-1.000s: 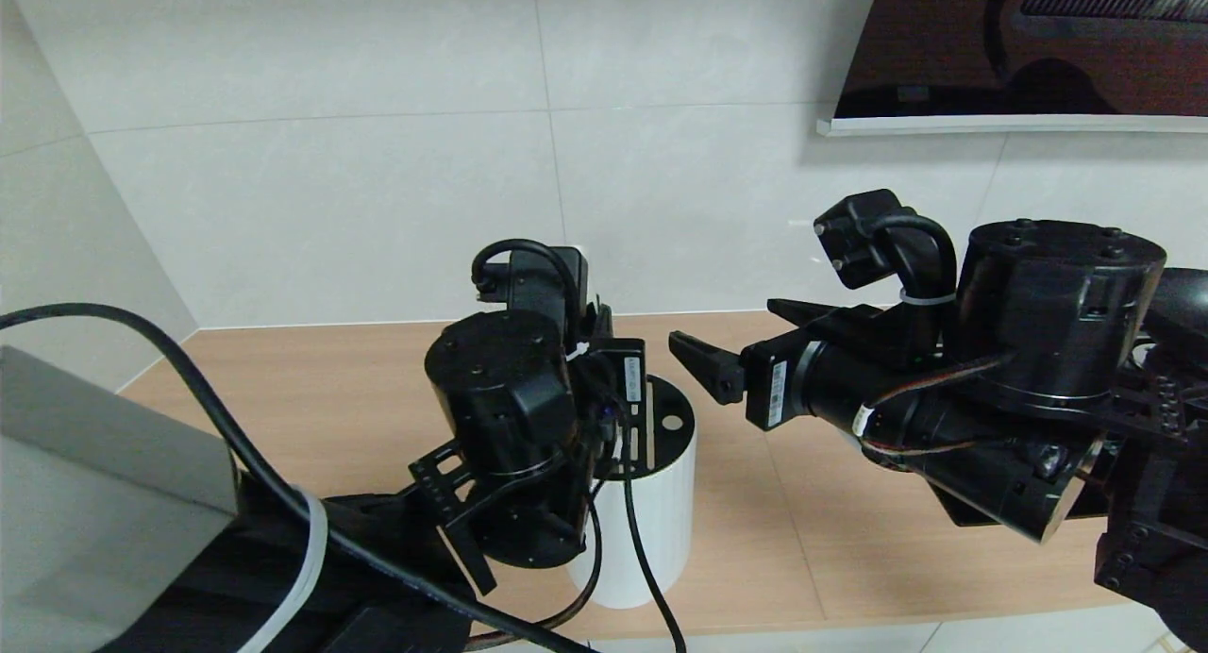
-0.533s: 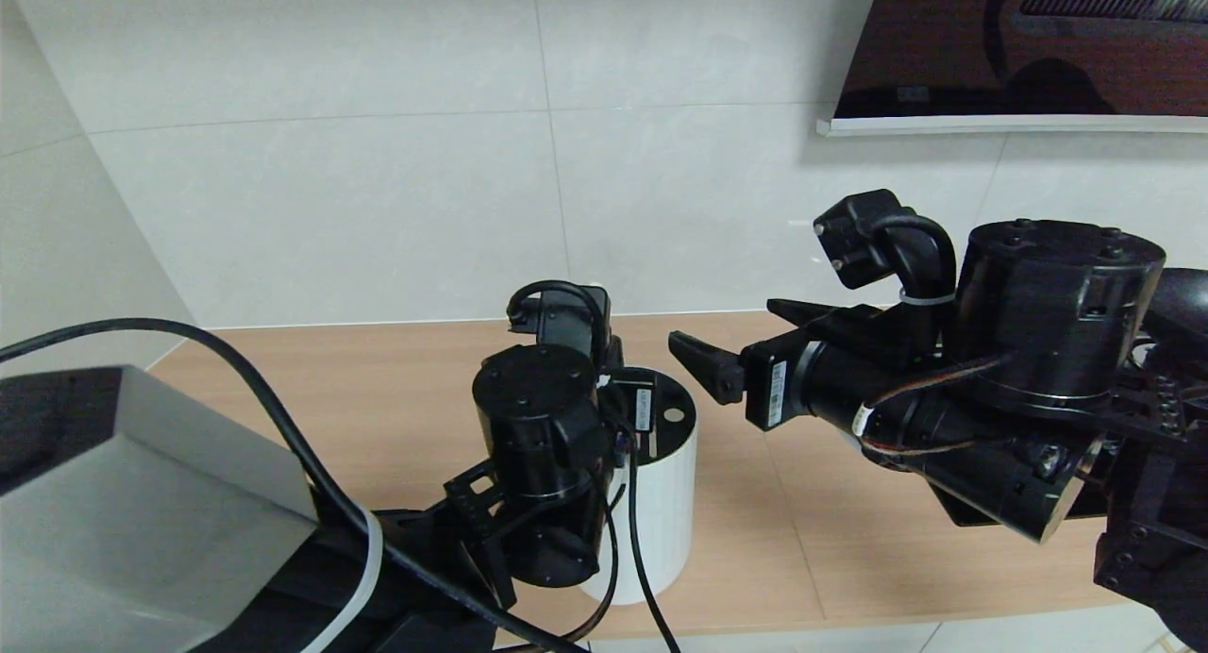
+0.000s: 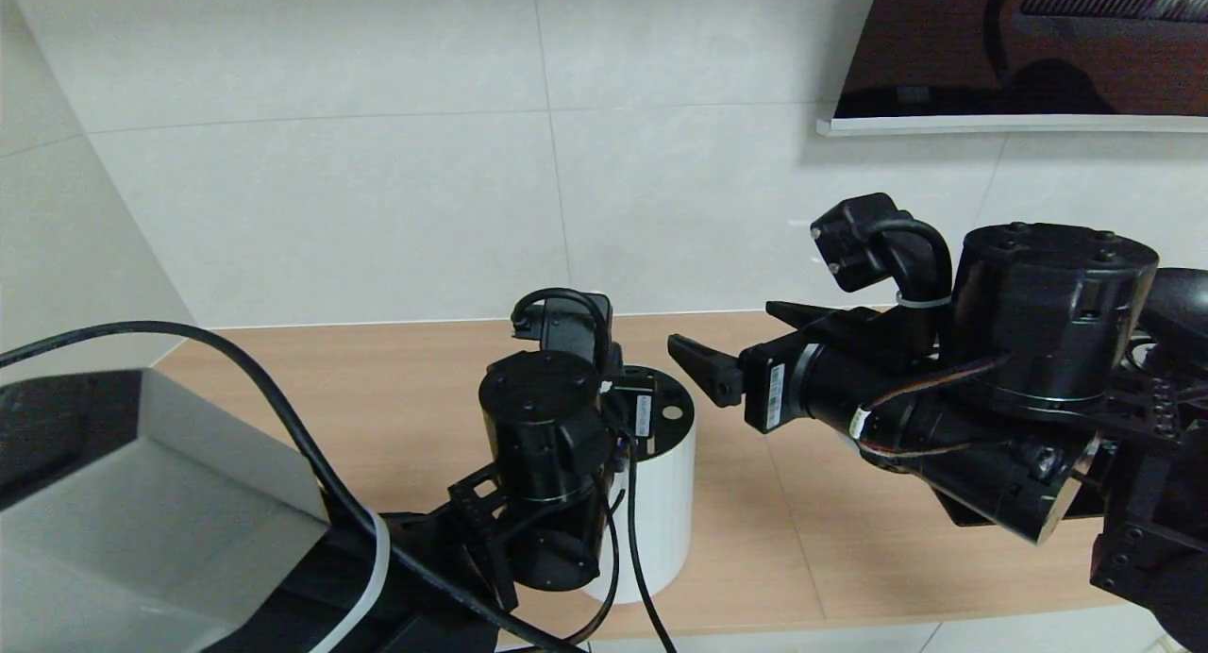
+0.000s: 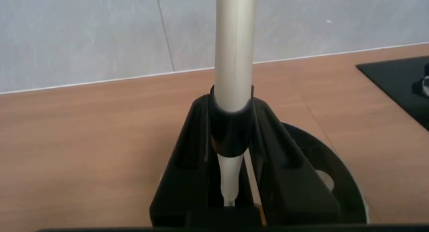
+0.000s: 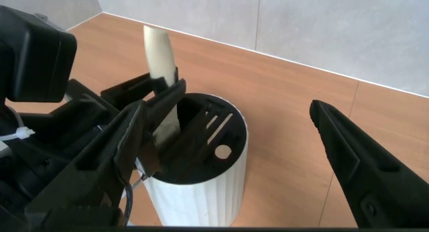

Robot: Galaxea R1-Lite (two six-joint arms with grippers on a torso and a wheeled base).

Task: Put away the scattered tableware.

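Observation:
A white ribbed cylindrical holder (image 3: 661,502) with a black slotted lid (image 5: 208,135) stands on the wooden counter (image 3: 377,398). Directly over the lid, my left gripper (image 4: 231,125) is shut on a utensil with a cream handle (image 4: 234,51). The handle stands upright (image 5: 159,54), and its thin lower part runs down toward the lid, where its end is hidden. My right gripper (image 3: 746,337) hangs open to the right of the holder at about lid height, with nothing between its fingers.
A black cooktop (image 4: 402,78) lies in the counter to the right of the holder. A dark panel (image 3: 1019,40) hangs on the tiled wall at the upper right. The counter's front edge runs just below the holder.
My left arm has moved down, bringing its wrist lower over the holder's lid, mostly in the first half second. The right arm has hardly moved.

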